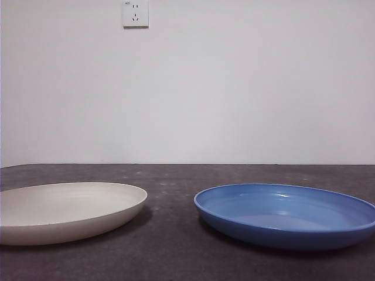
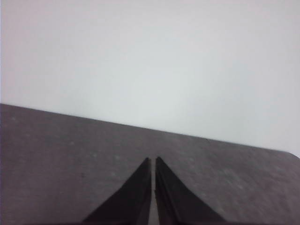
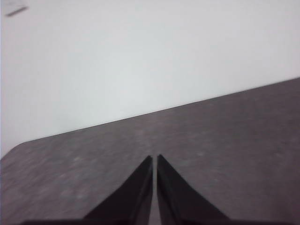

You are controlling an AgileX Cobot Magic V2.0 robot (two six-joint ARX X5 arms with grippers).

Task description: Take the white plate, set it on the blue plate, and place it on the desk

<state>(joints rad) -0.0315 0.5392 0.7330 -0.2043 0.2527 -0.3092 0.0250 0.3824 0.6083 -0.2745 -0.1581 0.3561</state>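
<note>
The white plate (image 1: pixel 64 209) rests flat on the desk (image 1: pixel 176 187) at the left of the front view, partly cut off by the picture's edge. The blue plate (image 1: pixel 287 213) lies on the desk to its right, a gap of bare tabletop between them. Neither arm shows in the front view. My left gripper (image 2: pixel 153 160) is shut with nothing in it, over bare desk (image 2: pixel 56 154), and no plate appears in its wrist view. My right gripper (image 3: pixel 154 158) is likewise shut and empty over bare desk (image 3: pixel 234 140).
A white wall (image 1: pixel 234 88) rises behind the desk's far edge, with a power socket (image 1: pixel 135 13) high up on it. A rounded desk corner (image 3: pixel 14 150) shows in the right wrist view.
</note>
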